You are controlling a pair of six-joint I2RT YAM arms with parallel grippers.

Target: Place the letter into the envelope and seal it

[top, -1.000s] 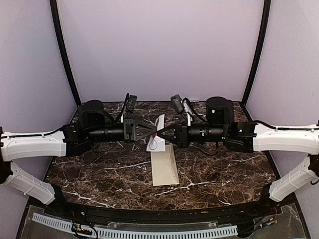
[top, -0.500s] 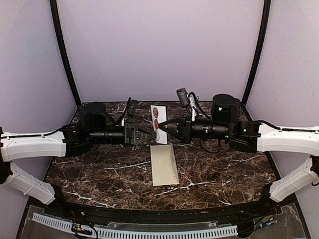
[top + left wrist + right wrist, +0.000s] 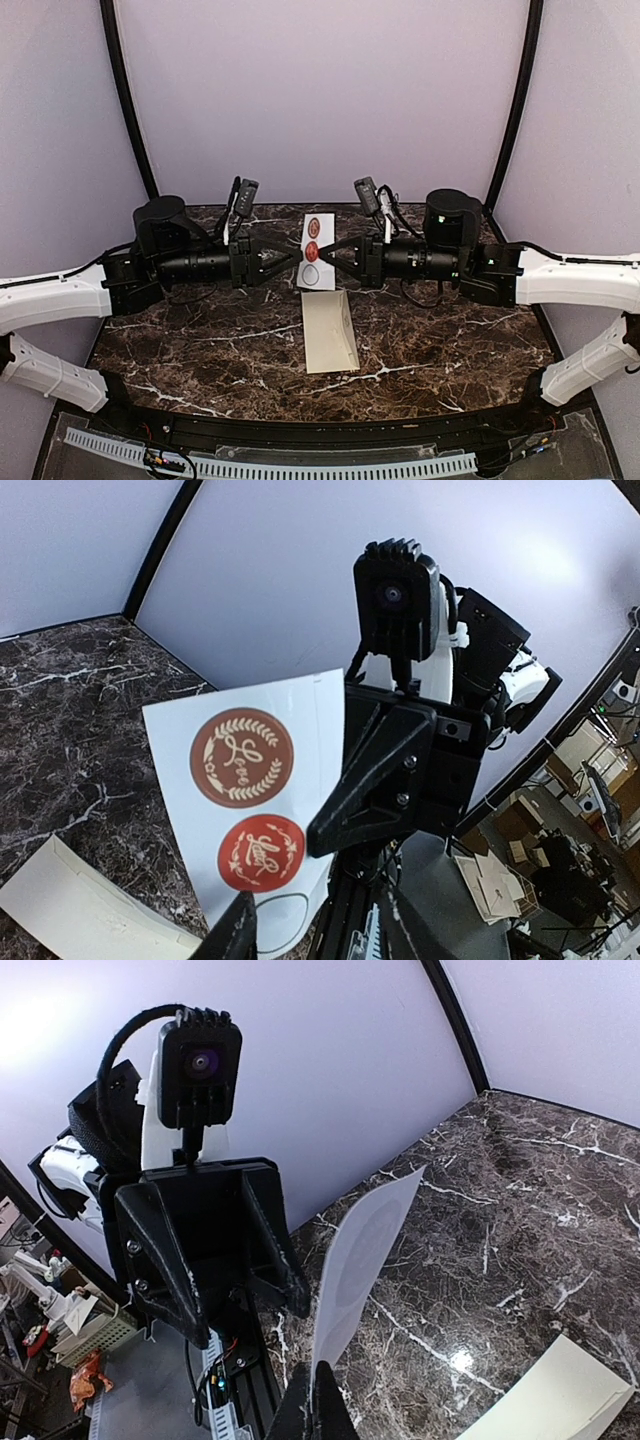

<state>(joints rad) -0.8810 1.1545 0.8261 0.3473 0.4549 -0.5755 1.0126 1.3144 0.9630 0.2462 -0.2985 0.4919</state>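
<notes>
Marble table (image 3: 200,340) carries the envelope (image 3: 330,330), lying flat. At its far end the right gripper (image 3: 329,261) clamps a sticker sheet (image 3: 316,250) upright; the left gripper (image 3: 293,263), jaws spread, sits just beside it.

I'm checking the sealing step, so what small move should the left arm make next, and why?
Probably ease the open left gripper in onto the lower red seal sticker and close to peel it. The right gripper pinches the sticker sheet upright near the envelope, and the left jaws stand open beside the sheet, holding nothing.
</notes>
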